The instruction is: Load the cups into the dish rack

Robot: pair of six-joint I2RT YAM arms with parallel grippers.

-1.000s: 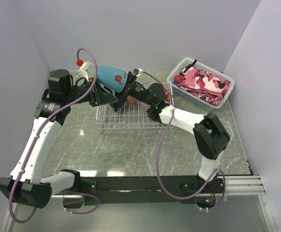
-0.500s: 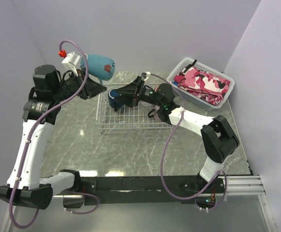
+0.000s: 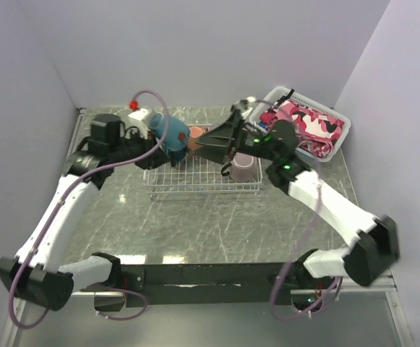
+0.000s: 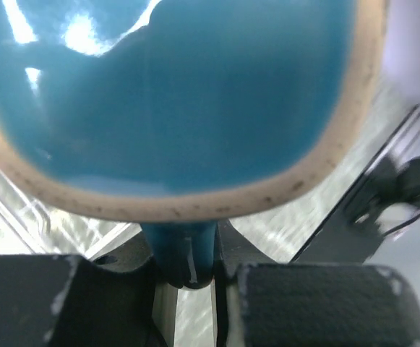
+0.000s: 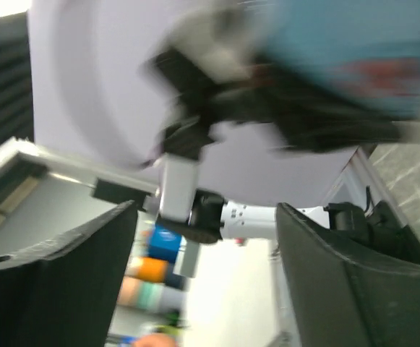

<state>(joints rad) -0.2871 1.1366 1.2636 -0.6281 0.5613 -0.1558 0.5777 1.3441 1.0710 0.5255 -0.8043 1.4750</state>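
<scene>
A teal-blue mug [image 3: 173, 136] hangs over the back left corner of the wire dish rack [image 3: 202, 181]. My left gripper [image 3: 157, 139] is shut on its handle [image 4: 187, 249], and the mug's body [image 4: 173, 87] fills the left wrist view. My right gripper [image 3: 204, 139] is over the rack's back edge, pointing left at the teal mug, open and empty. In the right wrist view its fingers [image 5: 58, 289] stand wide apart, with the teal mug [image 5: 340, 43] blurred above them. A mauve-pink mug [image 3: 243, 168] lies in the rack's right end. A salmon-orange mug [image 3: 195, 134] stands in the back of the rack.
A white plastic basket [image 3: 337, 116] of pink cloth stands at the back right, close behind the right arm. Side walls close in the marble table [image 3: 195, 224] on the left and right. The two arms nearly meet over the rack's back edge.
The left arm swung the teal mug down from high on the left to the rack's back left corner. The right gripper opened wide and drew back to the right, uncovering the mauve-pink mug.
</scene>
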